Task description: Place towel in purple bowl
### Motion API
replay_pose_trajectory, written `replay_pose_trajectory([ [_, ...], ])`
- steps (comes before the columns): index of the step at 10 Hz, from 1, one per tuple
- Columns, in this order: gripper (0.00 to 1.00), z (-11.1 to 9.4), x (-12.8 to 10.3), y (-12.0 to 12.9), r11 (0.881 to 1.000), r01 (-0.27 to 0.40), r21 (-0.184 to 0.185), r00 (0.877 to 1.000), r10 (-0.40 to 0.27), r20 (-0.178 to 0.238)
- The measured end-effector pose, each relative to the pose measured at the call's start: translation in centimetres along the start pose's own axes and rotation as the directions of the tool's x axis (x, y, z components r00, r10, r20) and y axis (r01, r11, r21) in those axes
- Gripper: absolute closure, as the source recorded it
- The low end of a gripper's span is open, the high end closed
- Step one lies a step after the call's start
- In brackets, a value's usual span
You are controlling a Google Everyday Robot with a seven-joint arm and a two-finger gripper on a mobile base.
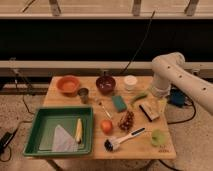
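Note:
The towel (pixel 63 139) is a pale grey folded cloth lying in the green tray (pixel 42 120) at the table's front left, beside a yellow corn cob (pixel 78 130). The purple bowl (pixel 105 83) is dark and stands at the back middle of the table. My white arm comes in from the right and bends down over the table's right edge. My gripper (pixel 159 101) hangs at its end near the right side of the table, far from both the towel and the bowl.
On the wooden table (pixel 165 150) stand an orange bowl (pixel 68 84), metal cup (pixel 83 93), white tub (pixel 130 81), green sponge (pixel 119 103), green vegetable (pixel 139 98), block brush (pixel 149 111), grapes (pixel 126 120), orange (pixel 106 126), dish brush (pixel 122 139) and a green cup (pixel 158 137).

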Motion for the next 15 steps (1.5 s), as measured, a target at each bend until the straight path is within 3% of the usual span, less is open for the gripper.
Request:
replay_pose_trajectory([
  [14, 0.20, -0.05, 0.11, 0.08, 1.000, -0.004, 0.001, 1.000, 0.004, -0.002],
  [15, 0.20, -0.01, 0.42, -0.48, 0.999, -0.037, 0.036, 0.999, 0.036, 0.009],
])
